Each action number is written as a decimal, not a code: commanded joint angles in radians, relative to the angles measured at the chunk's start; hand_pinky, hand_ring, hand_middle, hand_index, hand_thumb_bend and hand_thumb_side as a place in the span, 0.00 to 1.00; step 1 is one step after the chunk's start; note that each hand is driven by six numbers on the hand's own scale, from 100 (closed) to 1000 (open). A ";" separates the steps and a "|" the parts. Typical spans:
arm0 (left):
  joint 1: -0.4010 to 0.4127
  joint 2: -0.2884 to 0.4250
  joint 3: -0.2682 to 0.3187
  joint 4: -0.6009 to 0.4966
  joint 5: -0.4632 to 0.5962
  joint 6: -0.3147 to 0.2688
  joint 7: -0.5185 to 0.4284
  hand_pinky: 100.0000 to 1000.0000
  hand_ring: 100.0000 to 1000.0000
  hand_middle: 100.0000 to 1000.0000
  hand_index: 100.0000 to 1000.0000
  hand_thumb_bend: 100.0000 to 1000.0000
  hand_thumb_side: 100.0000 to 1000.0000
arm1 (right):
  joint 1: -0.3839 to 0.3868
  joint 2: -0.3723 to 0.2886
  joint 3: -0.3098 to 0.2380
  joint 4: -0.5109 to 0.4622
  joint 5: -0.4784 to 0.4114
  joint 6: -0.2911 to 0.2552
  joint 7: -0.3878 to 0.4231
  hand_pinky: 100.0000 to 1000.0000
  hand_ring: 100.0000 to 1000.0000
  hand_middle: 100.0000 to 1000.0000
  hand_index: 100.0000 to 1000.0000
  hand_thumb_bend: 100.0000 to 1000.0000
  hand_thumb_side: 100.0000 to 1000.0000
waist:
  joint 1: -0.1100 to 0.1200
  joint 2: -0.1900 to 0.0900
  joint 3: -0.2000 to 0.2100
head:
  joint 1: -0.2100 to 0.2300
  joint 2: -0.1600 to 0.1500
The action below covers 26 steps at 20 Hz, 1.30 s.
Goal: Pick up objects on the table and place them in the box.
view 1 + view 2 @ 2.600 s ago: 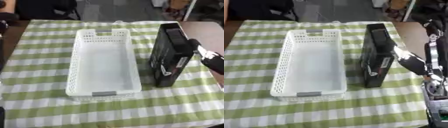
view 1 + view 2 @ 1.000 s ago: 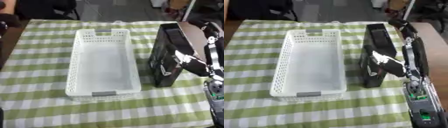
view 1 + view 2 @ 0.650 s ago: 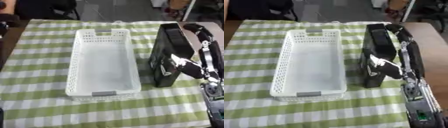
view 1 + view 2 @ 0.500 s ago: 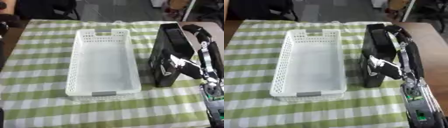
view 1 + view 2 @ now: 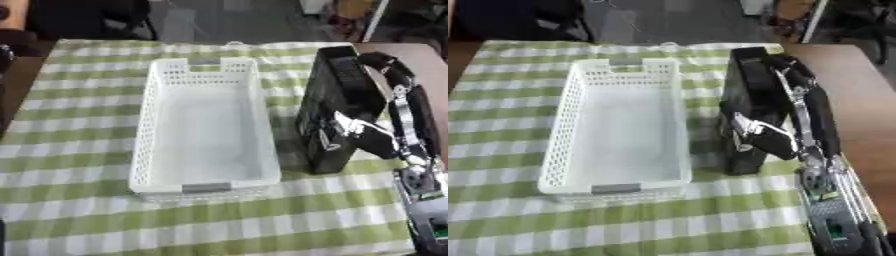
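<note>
Since the earlier frame, the right robot hand (image 5: 350, 130) has closed in and now grasps the black box-shaped object (image 5: 337, 95) standing on the worktop (image 5: 79, 200) just beside the empty white basket (image 5: 206, 187), ready for lifting across.

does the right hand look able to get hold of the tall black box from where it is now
Probably yes. The right hand is already against the tall black box standing right of the white perforated basket, with nothing between them; whether its fingers have closed on it is unclear.
</note>
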 commanded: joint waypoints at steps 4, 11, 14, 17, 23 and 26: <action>-0.004 0.011 0.003 -0.021 0.004 -0.001 -0.003 0.61 0.62 0.75 0.77 0.55 0.74 | 0.001 0.002 -0.003 0.012 -0.002 -0.005 0.007 0.90 0.95 0.81 0.85 0.59 0.58 | 0.003 -0.008 0.001 | -0.011 -0.002; -0.004 0.010 0.002 -0.021 0.005 0.000 -0.006 0.61 0.63 0.75 0.77 0.55 0.75 | 0.010 0.019 -0.002 0.061 -0.118 0.014 0.010 0.90 0.98 0.83 0.90 0.59 0.53 | 0.003 -0.008 0.001 | -0.013 -0.003; -0.004 0.010 0.002 -0.021 0.006 0.001 -0.007 0.61 0.63 0.75 0.77 0.55 0.75 | 0.011 0.023 0.001 0.086 -0.212 0.025 -0.002 0.90 0.98 0.84 0.92 0.60 0.53 | 0.003 -0.007 0.001 | -0.014 -0.002; -0.004 0.010 0.002 -0.021 0.006 0.001 -0.008 0.61 0.63 0.75 0.77 0.55 0.75 | 0.010 0.021 0.003 0.101 -0.277 0.027 -0.010 0.89 0.98 0.84 0.92 0.60 0.53 | 0.004 -0.007 0.001 | -0.014 -0.002; -0.005 0.010 0.001 -0.021 0.008 0.002 -0.009 0.61 0.63 0.75 0.77 0.55 0.75 | 0.008 0.018 0.005 0.111 -0.306 0.023 -0.008 0.87 0.98 0.84 0.92 0.60 0.52 | 0.003 -0.008 0.001 | -0.015 -0.002; -0.006 0.010 0.001 -0.021 0.008 0.001 -0.010 0.61 0.63 0.75 0.77 0.55 0.75 | 0.008 0.018 0.006 0.113 -0.305 0.021 -0.006 0.85 0.98 0.84 0.92 0.60 0.51 | 0.003 -0.008 0.002 | -0.015 -0.001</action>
